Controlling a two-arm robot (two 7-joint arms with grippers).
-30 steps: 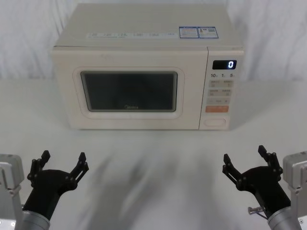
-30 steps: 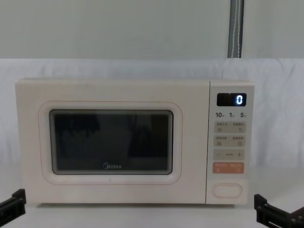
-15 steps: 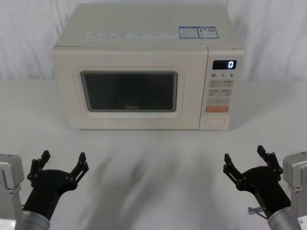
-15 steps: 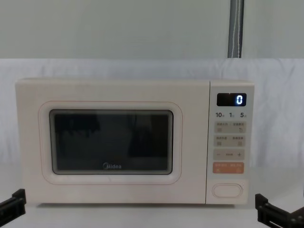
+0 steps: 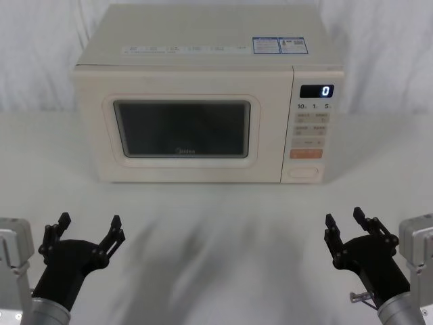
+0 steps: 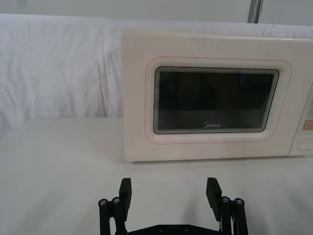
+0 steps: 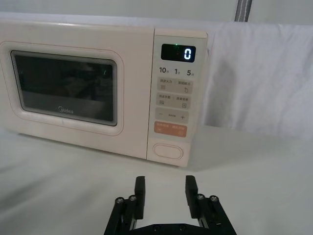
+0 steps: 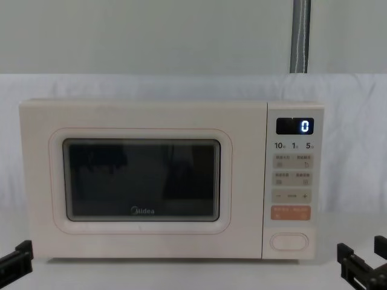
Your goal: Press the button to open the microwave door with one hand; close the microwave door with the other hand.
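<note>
The cream microwave [image 5: 203, 47] stands at the back of the white table with its display reading "0". The microwave door [image 5: 183, 169] is shut, flush with the front. The oval cream button [image 5: 304, 172] sits at the bottom of the control panel, under the orange key; the right wrist view has the button [image 7: 167, 151] straight ahead of my right gripper [image 7: 165, 185]. My right gripper [image 5: 344, 218] hovers low at the near right, open with a narrow gap and holding nothing. At the near left my left gripper [image 5: 90, 220] is wide open and empty, facing the door [image 6: 215, 147].
A white cloth hangs behind the table [image 5: 216, 230]. Free room lies between both grippers and the microwave's front. A grey pole [image 8: 300, 36] stands behind the microwave on the right.
My right gripper's fingers have drawn closer together, but it has stayed in place. The left gripper and the microwave have not moved.
</note>
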